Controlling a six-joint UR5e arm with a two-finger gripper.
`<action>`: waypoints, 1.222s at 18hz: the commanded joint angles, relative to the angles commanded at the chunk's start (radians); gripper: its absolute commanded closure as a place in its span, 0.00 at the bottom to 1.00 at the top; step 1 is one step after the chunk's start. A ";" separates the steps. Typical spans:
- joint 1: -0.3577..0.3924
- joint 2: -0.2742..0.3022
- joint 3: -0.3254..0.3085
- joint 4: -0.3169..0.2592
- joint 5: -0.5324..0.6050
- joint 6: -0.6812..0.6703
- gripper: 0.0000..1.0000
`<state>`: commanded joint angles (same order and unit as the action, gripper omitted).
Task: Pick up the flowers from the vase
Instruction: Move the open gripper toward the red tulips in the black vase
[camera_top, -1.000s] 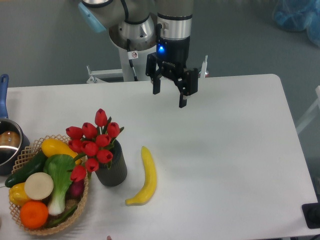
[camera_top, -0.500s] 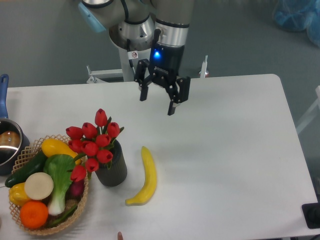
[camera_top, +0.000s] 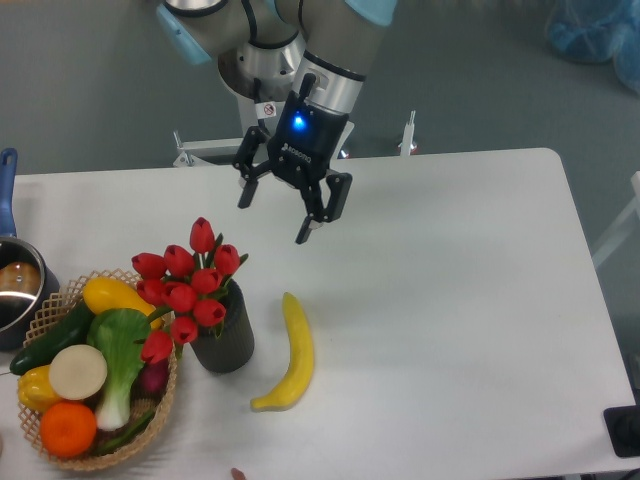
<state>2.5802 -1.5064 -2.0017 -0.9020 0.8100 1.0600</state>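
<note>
At the far left of the frame a pot (camera_top: 14, 283) is sitting half out of view, and beside it a basket (camera_top: 50, 310) of produce is filling the lower left corner. The flowers (camera_top: 185, 285) are standing in the vase (camera_top: 224, 338) just right of the basket, with the lowest buds leaning over the basket's rim. A banana (camera_top: 289, 354) is lying near the vase on its right.

I am bringing the gripper (camera_top: 274, 213) in from the upper middle of the frame, tilted, jaws spread wide and holding nothing; it is sitting above and to the right of the bunch, well apart from it. To do this well, I am planning to centre over the bunch, level the wrist, and come down so the fingers straddle the stems just above the vase mouth rather than crushing buds. I am judging that a straight upward pull should keep the vase from tipping toward the banana.
</note>
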 joint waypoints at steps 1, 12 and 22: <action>0.000 -0.005 -0.009 0.002 -0.006 0.003 0.00; -0.003 -0.032 -0.043 0.017 -0.043 0.066 0.00; -0.017 -0.100 -0.023 0.017 -0.126 0.201 0.00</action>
<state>2.5633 -1.6060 -2.0249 -0.8851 0.6842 1.2609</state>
